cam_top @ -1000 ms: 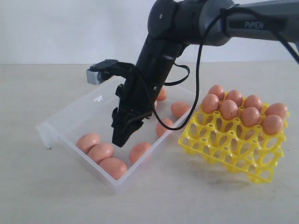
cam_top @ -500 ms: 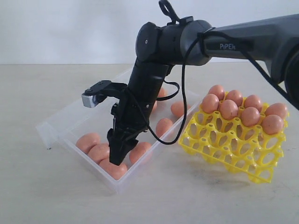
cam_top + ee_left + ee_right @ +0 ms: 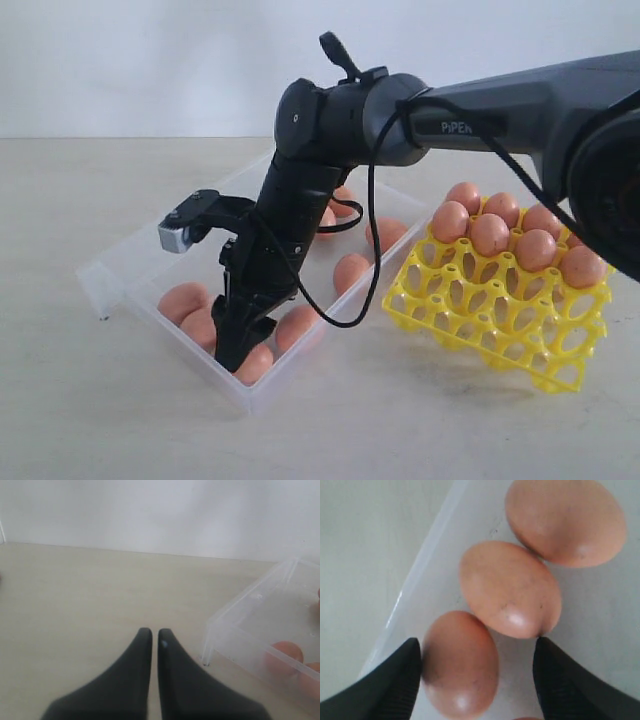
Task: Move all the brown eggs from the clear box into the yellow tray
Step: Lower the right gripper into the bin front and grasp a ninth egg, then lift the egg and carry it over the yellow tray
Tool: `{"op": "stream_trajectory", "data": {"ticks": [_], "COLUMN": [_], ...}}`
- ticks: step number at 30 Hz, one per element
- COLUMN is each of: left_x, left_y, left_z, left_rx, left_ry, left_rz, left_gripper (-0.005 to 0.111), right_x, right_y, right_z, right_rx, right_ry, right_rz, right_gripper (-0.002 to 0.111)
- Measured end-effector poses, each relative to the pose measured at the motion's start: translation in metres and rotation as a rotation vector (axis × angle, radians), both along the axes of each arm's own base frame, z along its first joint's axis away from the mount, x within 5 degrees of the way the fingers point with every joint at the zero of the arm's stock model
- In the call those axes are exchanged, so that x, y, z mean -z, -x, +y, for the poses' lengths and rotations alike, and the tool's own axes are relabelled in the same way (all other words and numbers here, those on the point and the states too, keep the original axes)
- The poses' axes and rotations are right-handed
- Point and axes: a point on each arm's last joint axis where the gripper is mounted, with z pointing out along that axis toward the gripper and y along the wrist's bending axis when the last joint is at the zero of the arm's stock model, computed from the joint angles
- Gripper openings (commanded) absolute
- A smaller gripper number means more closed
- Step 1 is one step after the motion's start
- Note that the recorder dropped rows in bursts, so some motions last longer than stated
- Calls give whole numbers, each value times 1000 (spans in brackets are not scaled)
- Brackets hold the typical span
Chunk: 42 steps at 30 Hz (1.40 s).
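I have one pale tabletop [image 3: 120,420] carrying everything. One dark arm [image 3: 340,120] comes in from the right and bends down into the one clear box [image 3: 140,268], which lies left of centre. Just beside the box, on its right, the one yellow tray [image 3: 500,320] sits tilted.

The right end effector [image 3: 238,358] is down inside the box at its near corner. On its wrist view the two fingers [image 3: 395,680] stand wide apart astride one egg [image 3: 460,665]. One finger looks to touch it and the other is clear of it, so nothing is gripped. The left end effector [image 3: 151,632] hovers over bare tabletop near a corner of the box, its fingers almost together with only a thin slit and nothing between them.

Brown eggs [image 3: 490,233]: I count eight in the tray, in two rows of four along its far side. I make out eight more in the box: four by the near wall, two toward the tray, two at the back.

Both back eggs are partly behind the arm and its cable, and the one under the right end effector is half covered. A blurred dark bulk at the exterior view's right edge crowds the tray's far corner egg. The right wrist view cuts a fourth egg to a sliver. Through the box wall on the left wrist view, the eggs are only orange smudges.
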Motion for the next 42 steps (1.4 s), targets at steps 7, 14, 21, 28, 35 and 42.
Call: {"op": "stream_trajectory", "data": {"ticks": [7,14,21,28,35,42], "left_x": [0,0,0,0,0,0], "left_y": [0,0,0,0,0,0], "left_z": [0,0,0,0,0,0], "left_rx": [0,0,0,0,0,0], "left_ry": [0,0,0,0,0,0], "left_rz": [0,0,0,0,0,0], "left_gripper": [4,4,4,4,4,4], "right_x": [18,18,13,-68,-122,-91], "right_y": [0,-3,-1,-6,23,86], "right_z": [-1,1,1,-4,-38,-105], "right_rx": [-11,5,21,214,507,934], "right_ry": [31,20,53,-41,-172,-431], "right_rz": [39,11,-5,-212,-436,-661], "right_gripper": [47,0,0,0,0,0]}}
